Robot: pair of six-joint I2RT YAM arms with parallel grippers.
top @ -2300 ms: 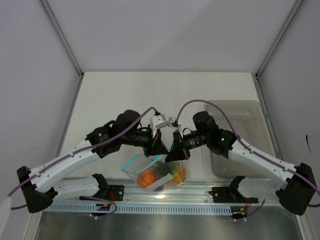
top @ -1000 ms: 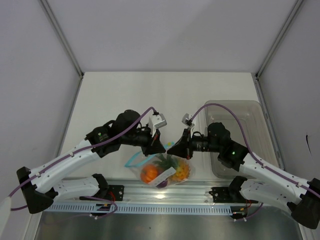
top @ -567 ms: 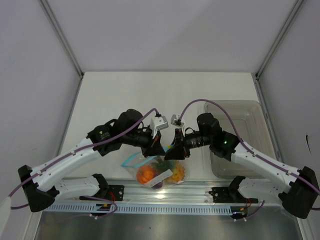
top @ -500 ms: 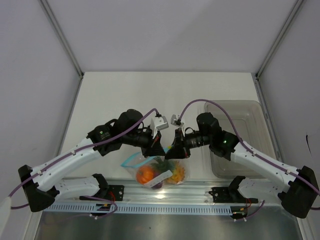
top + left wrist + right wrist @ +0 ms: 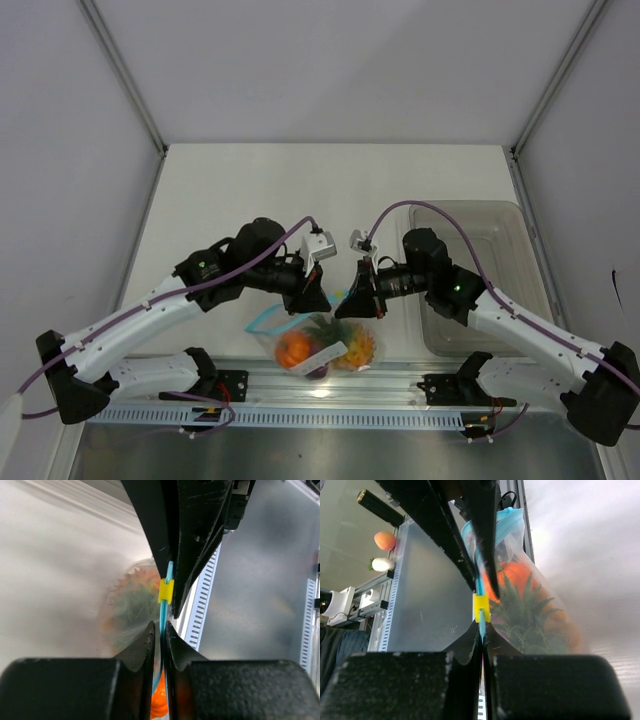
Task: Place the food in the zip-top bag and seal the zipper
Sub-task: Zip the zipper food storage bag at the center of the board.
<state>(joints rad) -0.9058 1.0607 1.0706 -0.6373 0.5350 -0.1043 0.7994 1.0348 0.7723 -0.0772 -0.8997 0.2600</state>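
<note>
The clear zip-top bag hangs between my two grippers near the table's front edge. The food is inside it: an orange piece and the pineapple, whose green crown shows in the right wrist view. My right gripper is shut on the teal zipper, right beside a yellow slider clip. My left gripper faces it from the clip's other side. Its jaws stand slightly apart, with the zipper running through the slit.
A grey translucent bin stands at the right of the table, beside the right arm. The aluminium rail with the arm bases runs just below the hanging bag.
The right gripper swung in to the left gripper, opened briefly, then shut on the zipper again slightly further right. The left jaws have eased apart a little. The bag stayed hanging.
</note>
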